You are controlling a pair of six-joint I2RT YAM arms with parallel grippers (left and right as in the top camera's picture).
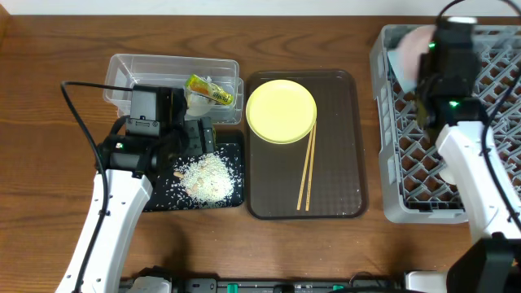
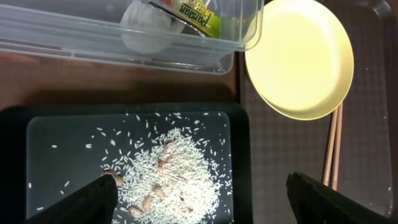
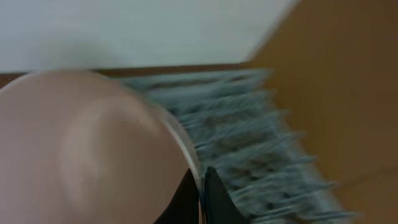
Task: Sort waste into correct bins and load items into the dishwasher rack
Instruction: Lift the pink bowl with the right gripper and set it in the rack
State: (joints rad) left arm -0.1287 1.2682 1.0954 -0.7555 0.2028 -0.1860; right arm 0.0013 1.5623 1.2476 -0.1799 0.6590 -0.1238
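My left gripper is open and empty, high over the rice scraps heaped in the black tray. The clear tub behind it holds the snack wrapper and crumpled white paper. My right gripper is shut on the rim of the white-pinkish bowl, held over the far left corner of the grey dishwasher rack. The yellow plate and two chopsticks lie on the brown serving tray. The blue bowl and the cup are out of view.
The black tray sits just in front of the clear tub, and the brown tray lies right beside both. Bare wooden table separates the brown tray from the rack. The right arm stretches over the rack's grid.
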